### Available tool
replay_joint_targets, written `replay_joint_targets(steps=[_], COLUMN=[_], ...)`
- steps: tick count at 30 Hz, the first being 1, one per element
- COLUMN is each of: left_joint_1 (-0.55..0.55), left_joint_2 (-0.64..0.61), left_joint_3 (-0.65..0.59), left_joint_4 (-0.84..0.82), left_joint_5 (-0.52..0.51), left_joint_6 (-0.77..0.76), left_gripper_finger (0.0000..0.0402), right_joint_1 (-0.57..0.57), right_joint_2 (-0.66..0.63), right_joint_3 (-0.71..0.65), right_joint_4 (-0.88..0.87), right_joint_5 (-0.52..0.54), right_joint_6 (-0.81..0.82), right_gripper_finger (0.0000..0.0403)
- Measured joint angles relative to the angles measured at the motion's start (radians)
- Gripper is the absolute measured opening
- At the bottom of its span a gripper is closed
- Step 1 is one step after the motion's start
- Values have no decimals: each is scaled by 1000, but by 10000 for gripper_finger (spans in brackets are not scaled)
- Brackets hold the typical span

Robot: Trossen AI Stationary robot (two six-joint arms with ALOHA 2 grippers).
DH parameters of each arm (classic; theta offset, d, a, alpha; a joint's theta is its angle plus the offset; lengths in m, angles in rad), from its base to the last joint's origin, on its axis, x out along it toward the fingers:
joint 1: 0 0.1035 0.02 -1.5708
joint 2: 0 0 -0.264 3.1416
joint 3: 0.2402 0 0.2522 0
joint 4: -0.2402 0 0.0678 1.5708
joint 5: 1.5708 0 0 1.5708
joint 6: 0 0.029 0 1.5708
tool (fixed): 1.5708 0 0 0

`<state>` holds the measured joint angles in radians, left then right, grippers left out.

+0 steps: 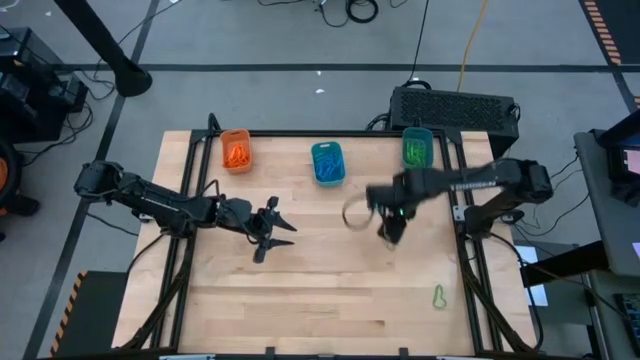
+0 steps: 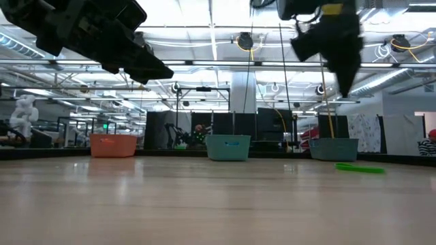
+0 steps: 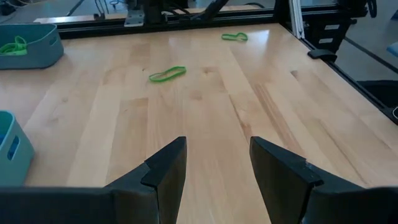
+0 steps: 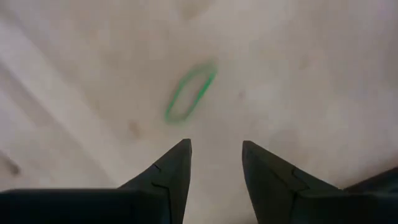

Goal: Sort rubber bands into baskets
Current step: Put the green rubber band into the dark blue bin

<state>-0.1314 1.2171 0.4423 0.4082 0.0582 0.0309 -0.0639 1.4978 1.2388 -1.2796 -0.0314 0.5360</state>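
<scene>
- High view, overall: a wooden table fills the centre of the frame, with three baskets in a row along its upper edge.
- Orange basket: upper left of the table, holding orange rubber bands; in the low view it stands at the left of the far edge.
- Middle teal basket: upper centre, holding blue rubber bands.
- Right teal basket: upper right, holding green rubber bands.
- Loose green band: lies on the table at the lower right of the high view, well apart from both arms and all baskets.
- Second loose green band: lies flat on the wood just ahead of the right gripper's fingertips in the right wrist view, untouched; the left wrist view shows it at centre with the other band farther off.
- Right gripper: right of centre in the high view, raised above the table, fingers spread and empty.
- Left gripper: left of centre in the high view, fingers spread wide and empty; it is off the table surface.
- Black box: beyond the table's upper right edge.
</scene>
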Motion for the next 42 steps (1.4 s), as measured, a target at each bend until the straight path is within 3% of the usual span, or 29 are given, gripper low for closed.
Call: replay_joint_targets(steps=[7,13,21,29,42], left_joint_1=[-14,-13,-14,-16,-48], left_joint_2=[0,0,0,0,0], left_joint_3=[0,0,0,0,0], left_joint_4=[-7,-7,-7,-7,-7], left_joint_5=[0,0,0,0,-6], left_joint_6=[1,0,-26,-52,-52], left_gripper_finger=[185,185,185,185,185], right_joint_1=[283,440,610,722,747], right_joint_2=[0,0,0,0,0], right_joint_3=[-145,-302,-413,-484,-556], right_joint_4=[2,126,303,420,491], right_joint_5=[-105,-284,-375,-414,-372], right_joint_6=[261,454,724,872,922], right_gripper_finger=[135,135,135,135,135])
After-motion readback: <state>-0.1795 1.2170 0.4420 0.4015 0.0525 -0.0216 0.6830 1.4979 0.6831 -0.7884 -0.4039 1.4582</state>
